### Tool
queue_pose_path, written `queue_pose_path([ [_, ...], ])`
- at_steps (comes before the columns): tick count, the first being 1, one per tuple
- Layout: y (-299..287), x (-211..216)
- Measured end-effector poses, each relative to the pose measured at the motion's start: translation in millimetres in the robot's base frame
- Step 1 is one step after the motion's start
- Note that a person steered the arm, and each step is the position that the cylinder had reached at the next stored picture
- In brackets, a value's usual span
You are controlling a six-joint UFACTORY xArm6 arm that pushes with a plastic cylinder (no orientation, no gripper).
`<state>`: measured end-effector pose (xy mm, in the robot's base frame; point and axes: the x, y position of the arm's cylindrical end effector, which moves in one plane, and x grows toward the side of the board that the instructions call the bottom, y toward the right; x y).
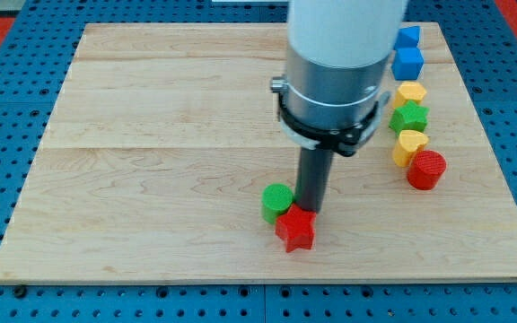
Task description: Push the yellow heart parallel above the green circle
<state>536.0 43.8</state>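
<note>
Wooden tabletop (151,135) on blue pegboard, mostly bare at view's left. Landmark = green circle (276,201), low centre.

Red star (296,229) touching green circle on its lower right. My tip (311,208) just right of green circle, down at top edge of red star, seemingly touching both; exact contact hidden by rod. No jaws on this end effector, just a straight dark rod, so nothing to spread or pinch.

Well right of green circle and higher up: a column of blocks near tabletop's right edge. Top to bottom: blue block (407,37), blue block below it (407,62), yellow block (410,93), green block (409,117), yellow heart (409,146), red cylinder (426,170). Upper yellow's shape unclear; lower one reads as the heart, w/ lobes facing up-left, though small.

Yellow heart sits touching green block above and red cylinder at lower right, far from tip.

Handling, judged: small rigid plastic-looking piece, light, prob. slides easily on smooth wood and spins if pushed off-centre. No grasp possible; push only, best against flat side opposite travel direction, i.e. right flank, near mid-height of outline. Neighbours may drag along.

Long axis approx. lobes-to-point, running roughly up-left to down-right; hard to fix at this size. Task not yet begun.
</note>
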Motion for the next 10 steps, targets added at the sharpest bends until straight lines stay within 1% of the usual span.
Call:
queue_pose_path([
  [1, 7.7, -4.5],
  [3, 128.3, -3.1],
  [4, 171.2, -3.1],
  [5, 180.6, -3.1],
  [6, 177.9, -3.1],
  [8, 171.7, -54.8],
  [10, 146.6, -54.8],
])
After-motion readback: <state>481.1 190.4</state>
